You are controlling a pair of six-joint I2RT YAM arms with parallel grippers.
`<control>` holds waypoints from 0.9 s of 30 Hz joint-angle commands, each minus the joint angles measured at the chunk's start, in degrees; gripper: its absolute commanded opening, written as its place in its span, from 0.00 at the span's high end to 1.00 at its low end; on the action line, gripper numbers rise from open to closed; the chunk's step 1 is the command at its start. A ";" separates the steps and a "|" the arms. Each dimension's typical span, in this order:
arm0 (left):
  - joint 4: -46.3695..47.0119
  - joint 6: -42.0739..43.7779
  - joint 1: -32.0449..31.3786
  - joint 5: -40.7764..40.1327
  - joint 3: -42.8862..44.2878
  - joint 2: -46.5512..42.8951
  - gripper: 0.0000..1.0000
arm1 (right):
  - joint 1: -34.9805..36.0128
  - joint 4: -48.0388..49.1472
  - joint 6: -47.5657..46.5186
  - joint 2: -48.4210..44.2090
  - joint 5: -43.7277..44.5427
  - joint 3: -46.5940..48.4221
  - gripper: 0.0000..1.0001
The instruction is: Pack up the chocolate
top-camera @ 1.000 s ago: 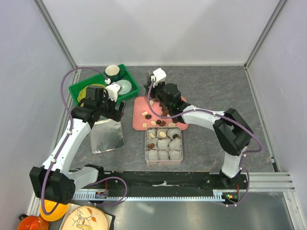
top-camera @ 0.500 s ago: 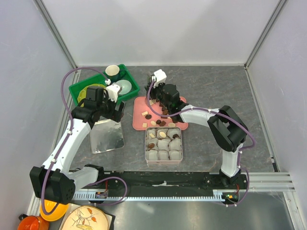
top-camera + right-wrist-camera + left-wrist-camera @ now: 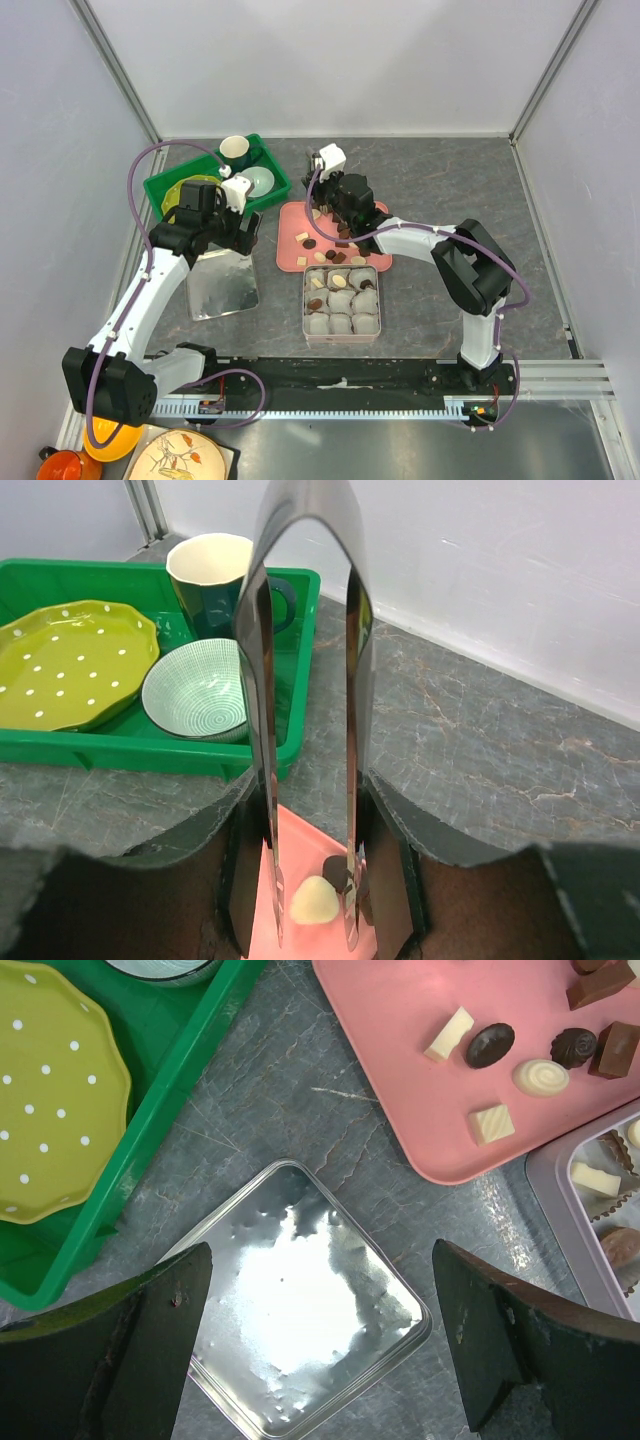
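– Two pieces crowd the tips of the tongs [image 3: 263,730]. A cream piece [image 3: 314,901] lies between the blades, with a dark piece [image 3: 336,874] just beside it. If I squeeze now I may pinch both, or flick the dark one across the pink tray [image 3: 400,1020].
– Grip on the tool?
– My right gripper [image 3: 316,920] is clamped on the tongs, blades apart. Smooth metal on a rounded sweet could let it squirt out mid-carry and miss the tin [image 3: 304,305]. The tongs could also twist in my grip.
– Left side?
– My left gripper [image 3: 320,1345] hangs wide apart over the lid [image 3: 300,1310], holding nothing. It's near the tray, so a low swing of the right arm could clip it.
– Counts?
– One tin with nine paper cups [image 3: 341,323], three by three. The upper cups hold chocolate [image 3: 540,1077] and the nearest row looks empty; exact fill is too small to tell. The rest lies loose on the tray. The left wrist view shows three cream and at least four brown, with more cut off. One lid. One green bin [image 3: 190,1050] with one plate [image 3: 50,1100], one bowl [image 3: 195,690] and one mug [image 3: 215,575].
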 commanded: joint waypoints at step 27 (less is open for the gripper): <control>2.45 2.48 0.36 0.69 -1.07 -0.86 0.03 | -0.08 3.27 4.78 2.64 -6.61 1.92 0.53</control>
